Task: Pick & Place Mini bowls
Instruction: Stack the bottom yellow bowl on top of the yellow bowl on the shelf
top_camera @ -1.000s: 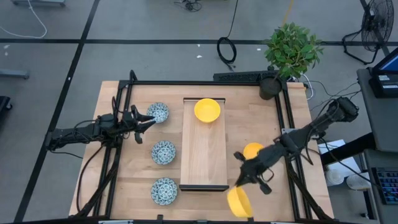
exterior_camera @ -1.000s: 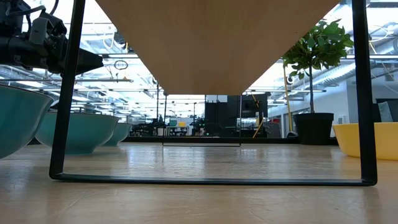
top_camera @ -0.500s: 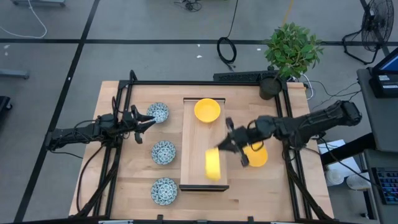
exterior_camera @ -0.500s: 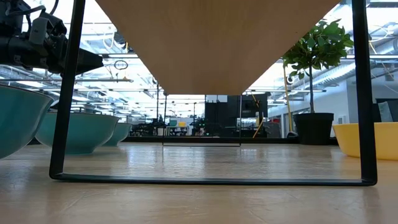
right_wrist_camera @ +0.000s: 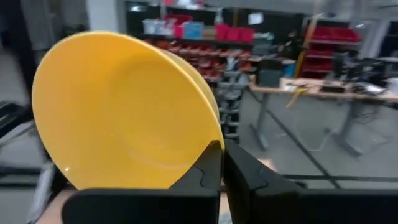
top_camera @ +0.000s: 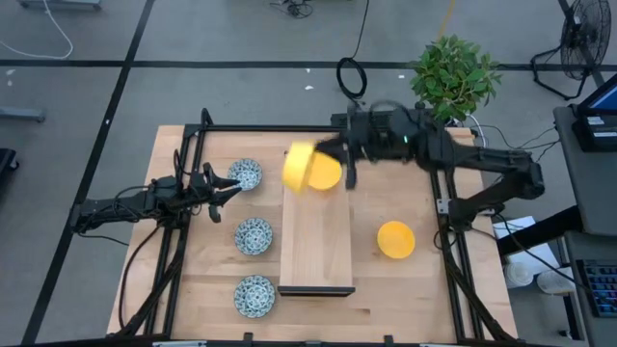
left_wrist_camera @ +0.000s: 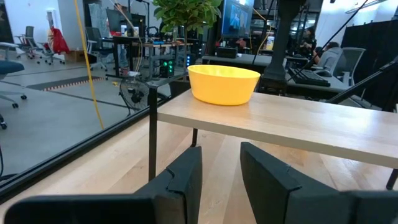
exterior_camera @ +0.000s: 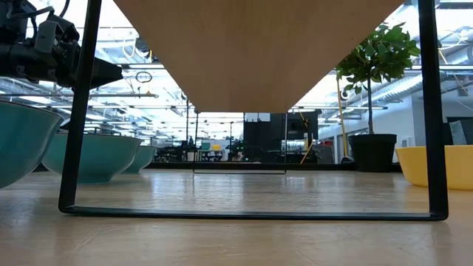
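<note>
— Mini bowls: where's the one in hand?
— Yellow bowl (top_camera: 298,170) hangs tilted over the tray's (top_camera: 315,253) far end, rim pinched in my right claw (top_camera: 328,154). I'd level it before lowering beside the seated bowl (top_camera: 326,173).
— Left claw (top_camera: 231,185)?
— Parted, empty, near a patterned bowl (top_camera: 246,174).

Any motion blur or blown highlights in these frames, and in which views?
High view: the right gripper and the plain yellow bowl it carries are smeared by motion; the long wooden tray is sharp. Right wrist view: the room behind the bowl is soft. Low view: ceiling lights blow out, and the underside of the tray fills the top.
</note>
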Controlling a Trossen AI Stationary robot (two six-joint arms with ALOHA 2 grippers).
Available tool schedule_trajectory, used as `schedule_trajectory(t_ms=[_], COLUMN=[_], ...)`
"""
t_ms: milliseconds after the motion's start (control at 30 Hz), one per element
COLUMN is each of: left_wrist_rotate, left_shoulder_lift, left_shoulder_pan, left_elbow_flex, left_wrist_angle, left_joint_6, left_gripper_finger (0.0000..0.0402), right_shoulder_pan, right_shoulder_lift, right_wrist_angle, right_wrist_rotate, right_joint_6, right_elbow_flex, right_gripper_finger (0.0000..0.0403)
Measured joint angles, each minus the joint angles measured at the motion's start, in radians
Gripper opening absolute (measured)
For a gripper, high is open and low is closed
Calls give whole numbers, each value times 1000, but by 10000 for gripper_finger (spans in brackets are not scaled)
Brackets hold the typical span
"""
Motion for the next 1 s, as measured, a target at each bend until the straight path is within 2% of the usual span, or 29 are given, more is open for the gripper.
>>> schedule_trajectory(t_ms=[233, 533, 600, 700, 1000], left_wrist_rotate=[0, 0, 0, 0, 5], left_shoulder_lift=[0, 0, 0, 0, 0], left_shoulder_pan=[0, 0, 0, 0, 0], left_elbow_flex=[0, 0, 0, 0, 0], left_wrist_angle=[0, 0, 0, 0, 0], left_joint_6=[0, 0, 0, 0, 0], left_gripper_finger=[113, 113, 113, 113, 113], right_shoulder_pan=[-69, -78, -78, -85, -144], right_shoulder_lift=[156, 353, 349, 339, 341], right_wrist_angle=[-189, -410, -363, -399, -648], right_wrist_rotate=[-1, 13, 33, 48, 55], right_joint_6=[-2, 9, 12, 19, 94], right_elbow_flex=[373, 813, 794, 783, 783], right_gripper_finger=[0, 0, 0, 0, 0])
